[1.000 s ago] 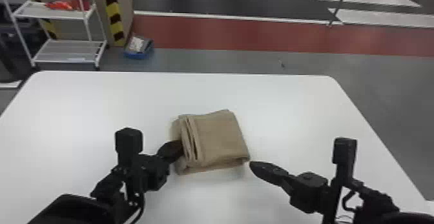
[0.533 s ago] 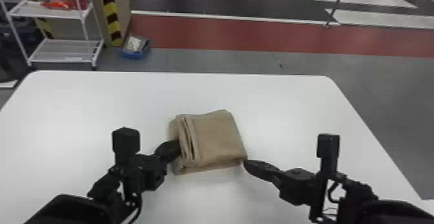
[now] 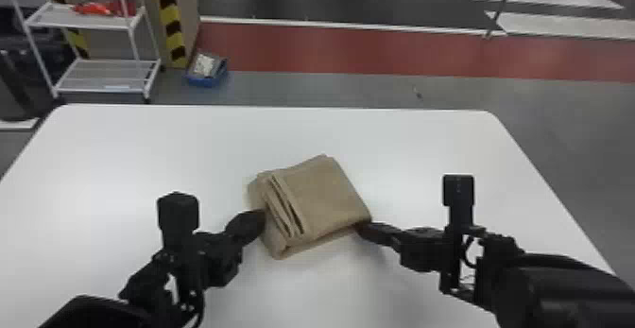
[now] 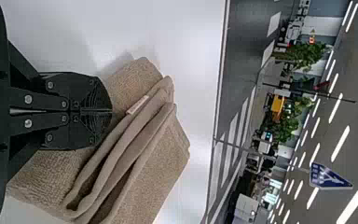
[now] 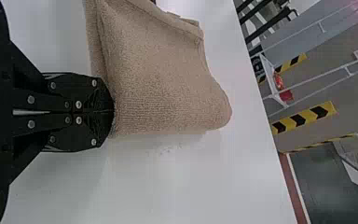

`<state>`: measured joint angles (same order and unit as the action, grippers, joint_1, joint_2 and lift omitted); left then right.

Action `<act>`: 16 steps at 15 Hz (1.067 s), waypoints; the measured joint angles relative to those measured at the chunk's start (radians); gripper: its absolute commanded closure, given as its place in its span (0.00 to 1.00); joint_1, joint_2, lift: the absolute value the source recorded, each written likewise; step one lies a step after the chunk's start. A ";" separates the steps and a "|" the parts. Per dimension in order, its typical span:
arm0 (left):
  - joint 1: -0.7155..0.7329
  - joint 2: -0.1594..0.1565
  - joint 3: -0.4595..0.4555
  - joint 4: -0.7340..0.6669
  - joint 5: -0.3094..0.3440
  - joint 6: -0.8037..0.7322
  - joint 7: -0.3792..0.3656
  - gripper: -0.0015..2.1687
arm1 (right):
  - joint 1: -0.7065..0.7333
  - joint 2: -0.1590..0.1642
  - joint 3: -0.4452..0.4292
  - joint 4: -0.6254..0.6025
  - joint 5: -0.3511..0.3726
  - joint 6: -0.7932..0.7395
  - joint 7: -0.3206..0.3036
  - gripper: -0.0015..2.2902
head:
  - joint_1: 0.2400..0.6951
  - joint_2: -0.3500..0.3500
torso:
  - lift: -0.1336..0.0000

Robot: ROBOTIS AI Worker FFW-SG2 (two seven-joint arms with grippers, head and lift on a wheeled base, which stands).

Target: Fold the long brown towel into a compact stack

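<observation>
The brown towel (image 3: 326, 194) lies folded in a thick pad, turned slightly askew, with several layered edges along its left part. My left gripper (image 3: 260, 223) is shut, its tips against the towel's left side. In the left wrist view my left gripper (image 4: 111, 111) covers part of the towel (image 4: 161, 172), beside the layered edges. At the towel's near right corner stands my right gripper (image 3: 363, 228), also shut. The right wrist view has my right gripper (image 5: 113, 111) with its tips touching the rounded, folded side of the towel (image 5: 168, 88).
Both grippers and the towel are over a white table (image 3: 401, 147), with its far edge well beyond the towel. On the floor behind stand a white shelf rack (image 3: 104, 76) at the left and a blue box (image 3: 206, 74).
My right gripper has moved left and slightly away from the robot, up to the towel's corner. The towel has turned a little counterclockwise in the head view. My left gripper has hardly moved.
</observation>
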<state>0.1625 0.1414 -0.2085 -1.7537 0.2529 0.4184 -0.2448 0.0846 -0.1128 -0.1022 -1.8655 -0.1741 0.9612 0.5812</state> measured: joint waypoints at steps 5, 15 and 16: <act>0.135 0.003 0.164 -0.124 0.042 0.011 -0.066 0.65 | -0.164 0.000 0.049 0.136 0.052 0.000 -0.048 0.98 | 1.00 0.45 | 0.07; 0.189 0.006 0.218 -0.212 0.070 -0.015 -0.085 0.65 | -0.462 0.043 0.212 0.442 0.217 -0.126 -0.065 0.98 | 1.00 0.55 | 0.07; 0.188 0.006 0.214 -0.212 0.070 -0.016 -0.085 0.65 | -0.479 0.050 0.215 0.472 0.222 -0.141 -0.064 0.98 | 1.00 0.55 | 0.07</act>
<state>0.3501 0.1473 0.0058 -1.9654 0.3227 0.4022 -0.3298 -0.3941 -0.0628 0.1127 -1.3933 0.0478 0.8200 0.5175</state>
